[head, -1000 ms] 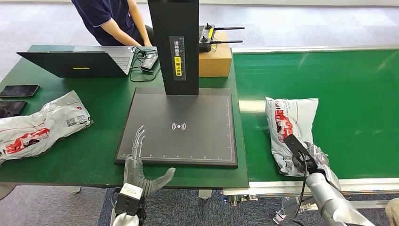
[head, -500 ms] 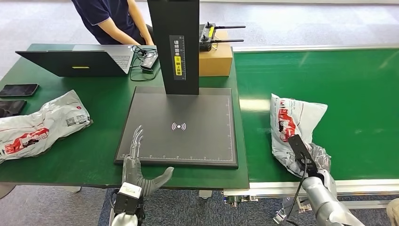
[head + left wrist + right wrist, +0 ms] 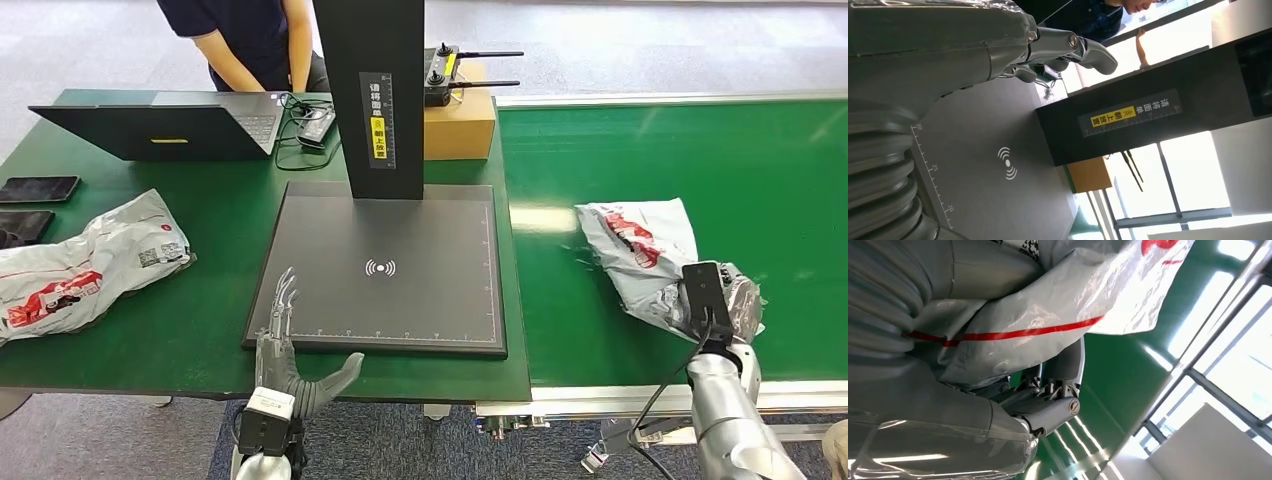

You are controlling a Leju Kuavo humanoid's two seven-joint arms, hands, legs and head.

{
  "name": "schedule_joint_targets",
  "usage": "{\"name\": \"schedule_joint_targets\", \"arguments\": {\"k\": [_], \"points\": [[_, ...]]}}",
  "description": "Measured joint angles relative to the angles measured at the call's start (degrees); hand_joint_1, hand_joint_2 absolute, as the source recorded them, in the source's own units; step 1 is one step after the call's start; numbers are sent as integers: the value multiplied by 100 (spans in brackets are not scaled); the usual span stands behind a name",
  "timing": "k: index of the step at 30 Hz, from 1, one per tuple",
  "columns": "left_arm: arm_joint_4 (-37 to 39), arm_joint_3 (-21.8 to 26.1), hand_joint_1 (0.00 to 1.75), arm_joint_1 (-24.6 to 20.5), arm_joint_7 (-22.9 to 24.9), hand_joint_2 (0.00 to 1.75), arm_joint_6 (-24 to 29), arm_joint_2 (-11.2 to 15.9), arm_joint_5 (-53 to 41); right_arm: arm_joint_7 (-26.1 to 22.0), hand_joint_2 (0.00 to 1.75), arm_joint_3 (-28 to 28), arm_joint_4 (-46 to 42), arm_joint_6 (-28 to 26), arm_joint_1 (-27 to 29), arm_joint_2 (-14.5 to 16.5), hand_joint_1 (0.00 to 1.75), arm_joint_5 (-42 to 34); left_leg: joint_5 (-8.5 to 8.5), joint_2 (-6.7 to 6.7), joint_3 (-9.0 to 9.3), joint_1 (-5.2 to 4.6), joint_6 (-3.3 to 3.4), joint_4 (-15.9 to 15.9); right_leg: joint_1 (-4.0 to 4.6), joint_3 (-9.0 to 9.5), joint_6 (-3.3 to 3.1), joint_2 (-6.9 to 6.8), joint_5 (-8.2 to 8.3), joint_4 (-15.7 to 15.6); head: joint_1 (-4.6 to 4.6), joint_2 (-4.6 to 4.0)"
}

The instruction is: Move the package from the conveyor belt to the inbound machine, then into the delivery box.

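Silver arms, grey hands, black wrist modules.
Left hand [image 3: 290, 362]: grey ribbed cover, thick thumb, silver-grey slender fingers, white-labelled black wrist block. Right hand [image 3: 722, 305]: clear plastic wrap, black cable along the forearm.

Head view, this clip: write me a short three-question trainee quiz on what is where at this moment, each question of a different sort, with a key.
1. True or false: the white plastic package with red print gripped by the right hand lies on the black scanner platform.
2. Multiple choice: the left hand is (A) holding a package, (B) open at the near edge of the platform, (C) resting on the black laptop.
3. Fill in: a second white package lies on the green table, on the robot's ___ side.

Key
1. False; it is over the green conveyor belt.
2. B.
3. Left.
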Motion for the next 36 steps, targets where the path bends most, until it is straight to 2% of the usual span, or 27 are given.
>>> {"name": "schedule_joint_targets", "arguments": {"k": [7, 18, 28, 36], "points": [[-2, -66, 0, 2, 0, 175, 76, 0, 69, 282, 175, 864, -1276, 54, 221, 227, 168, 242, 2, 4, -3, 2, -4, -4, 3, -9, -2, 5, 0, 2, -1, 0], [-28, -93, 0, 10, -1, 175, 51, 0, 74, 574, 175, 2290, -2438, 53, 270, 578, 164, 657, 6, 2, -9, 3, -9, -5, 4, -12, -2, 3, -1, 5, -1, 0], [-28, -293, 0, -44, 0, 175, 214, 27, 334, 578, 175, 4043, -2606, 147, -246, 765, 166, 804, 8, 2, -12, 3, -9, -5, 5, -16, -2, 4, 0, 6, -1, 0], [-2, -611, 0, -307, 0, 175, 263, 120, 582, 519, 175, 5488, -2292, -38, -688, 1333, 168, 763, 11, 4, -15, 7, -14, -6, 9, -22, -4, 6, -1, 10, -1, 0]]}}
